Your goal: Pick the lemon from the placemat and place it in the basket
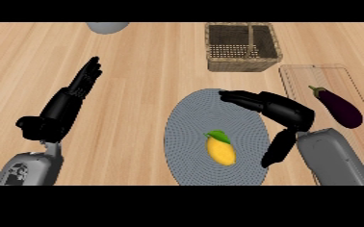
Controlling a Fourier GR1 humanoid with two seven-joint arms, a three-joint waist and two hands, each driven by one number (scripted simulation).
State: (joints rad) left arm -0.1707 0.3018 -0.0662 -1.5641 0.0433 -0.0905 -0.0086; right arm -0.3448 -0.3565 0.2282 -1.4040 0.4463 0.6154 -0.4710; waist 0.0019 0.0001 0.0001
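Observation:
A yellow lemon (221,150) with a green leaf lies on the round grey placemat (192,125), towards its lower half. My right hand (283,111) hovers over the mat's right edge, open, its fingers stretched left above the lemon and its thumb hanging down to the lemon's right. The hand does not touch the fruit. A square wicker basket (242,46) with a handle stands at the back, beyond the mat. At the left, my left hand (68,103) rests open with fingers pointing up and away.
A purple eggplant (337,107) lies on a light wooden cutting board (302,79) at the right. A grey rounded object (108,27) shows at the top edge, left of the basket. Bare wooden counter lies between the mat and the left hand.

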